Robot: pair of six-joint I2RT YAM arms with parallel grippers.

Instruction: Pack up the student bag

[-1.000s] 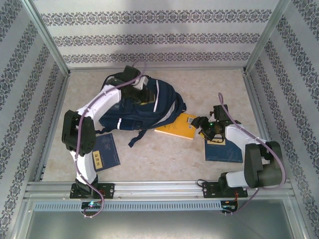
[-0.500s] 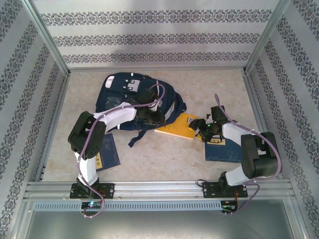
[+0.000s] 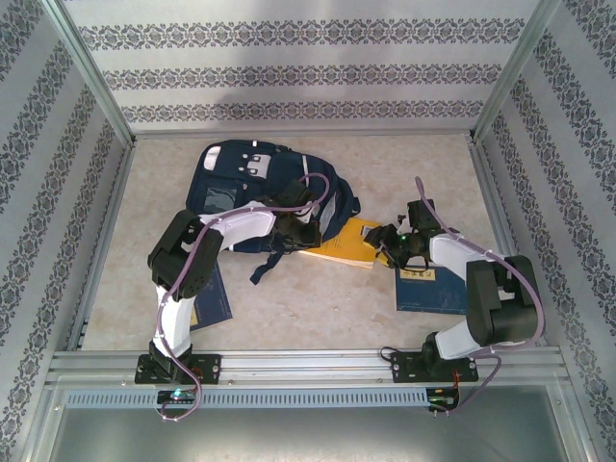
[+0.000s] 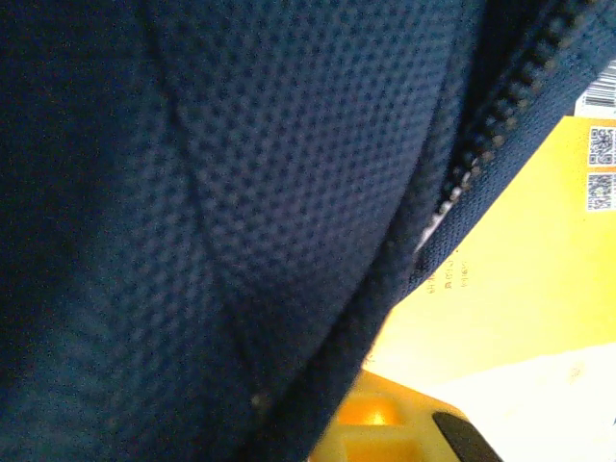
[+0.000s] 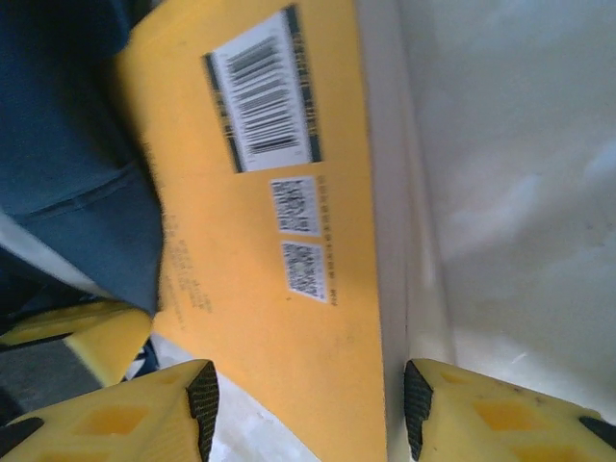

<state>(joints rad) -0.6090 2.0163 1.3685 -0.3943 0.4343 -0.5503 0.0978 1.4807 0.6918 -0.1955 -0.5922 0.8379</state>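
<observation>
Item: student bag (image 3: 252, 183), navy with pale stripes, lay flat on the far-left part of the beige table (image 3: 308, 322), straps trailing toward the near side. Its near-right edge overlapped one corner of a yellow book (image 3: 348, 244), which lay between bag and right arm. Left gripper (image 3: 300, 229) sat low on that same edge of the bag; in the left wrist view dark mesh fabric pressed close, a zip (image 4: 479, 144) ran along its border, and one yellow finger (image 4: 371, 420) showed beneath. Jaws were closed (whether any fabric was caught between them could not be told). Right gripper (image 3: 393, 246) rested at the yellow book's right end, jaws parted and set astride the book's corner (image 5: 308, 404); one pad stood just beside the page edge, the other apart from the cover with bare table between, so nothing was held. Barcode label and two square codes faced up on the book's cover. Also present: left blue book (image 3: 210, 300), near the left arm's base and partly under it; right blue book (image 3: 430, 291), flat, just beside the right arm.
</observation>
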